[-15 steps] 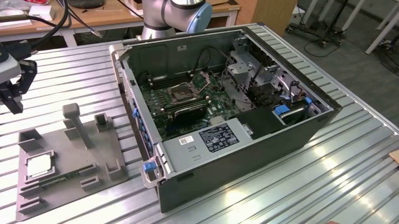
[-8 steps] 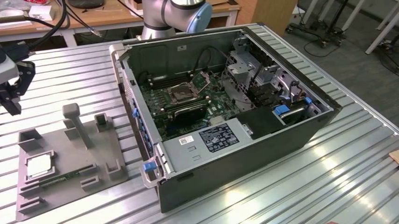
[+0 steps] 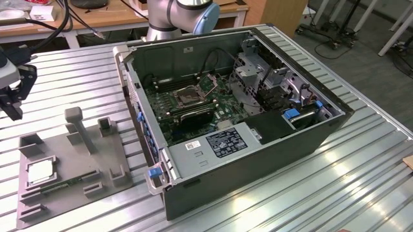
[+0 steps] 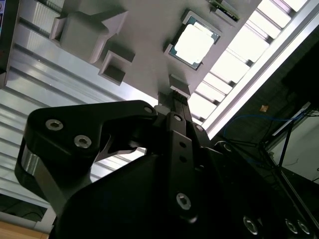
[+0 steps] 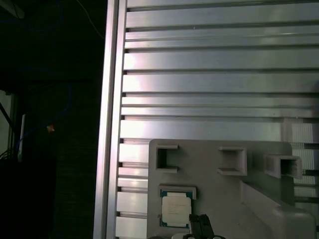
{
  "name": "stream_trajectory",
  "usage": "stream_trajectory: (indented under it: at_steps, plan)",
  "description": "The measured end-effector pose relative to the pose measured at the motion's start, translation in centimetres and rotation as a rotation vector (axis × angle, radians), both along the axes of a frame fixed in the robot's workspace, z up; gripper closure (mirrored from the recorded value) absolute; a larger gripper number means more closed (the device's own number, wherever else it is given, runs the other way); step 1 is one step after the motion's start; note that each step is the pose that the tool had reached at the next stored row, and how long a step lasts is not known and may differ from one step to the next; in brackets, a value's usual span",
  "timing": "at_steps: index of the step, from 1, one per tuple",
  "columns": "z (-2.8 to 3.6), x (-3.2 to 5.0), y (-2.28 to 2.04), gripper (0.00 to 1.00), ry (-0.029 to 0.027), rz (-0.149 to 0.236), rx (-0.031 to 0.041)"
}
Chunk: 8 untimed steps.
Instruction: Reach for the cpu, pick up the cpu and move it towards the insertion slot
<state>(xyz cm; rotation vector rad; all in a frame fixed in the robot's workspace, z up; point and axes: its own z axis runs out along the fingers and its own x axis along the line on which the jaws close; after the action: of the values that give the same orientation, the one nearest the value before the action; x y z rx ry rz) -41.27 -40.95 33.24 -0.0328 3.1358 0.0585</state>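
Tray (image 3: 65, 162) at the exterior view's left holds the cpu (image 3: 40, 171) flat, metal face up; it is square, with no long side. The gripper (image 3: 14, 115) hangs above, apart; claw state cannot be told. Rightward, the slot (image 3: 189, 95) sits inside the case (image 3: 258, 159).

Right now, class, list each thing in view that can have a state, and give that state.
cpu, lying flat in the grey tray, not gripped.
insertion slot, no chip in it, dark centre bare.
computer case, on its side, side panel off.
claw, hanging in the air, apart from the cpu.
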Motion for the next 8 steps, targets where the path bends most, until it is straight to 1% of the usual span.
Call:
stream_trajectory:
  at_steps: [8]
  plan:
    - [-0.06,0.00,0.00,0.89,-0.0002,0.000,0.0000]
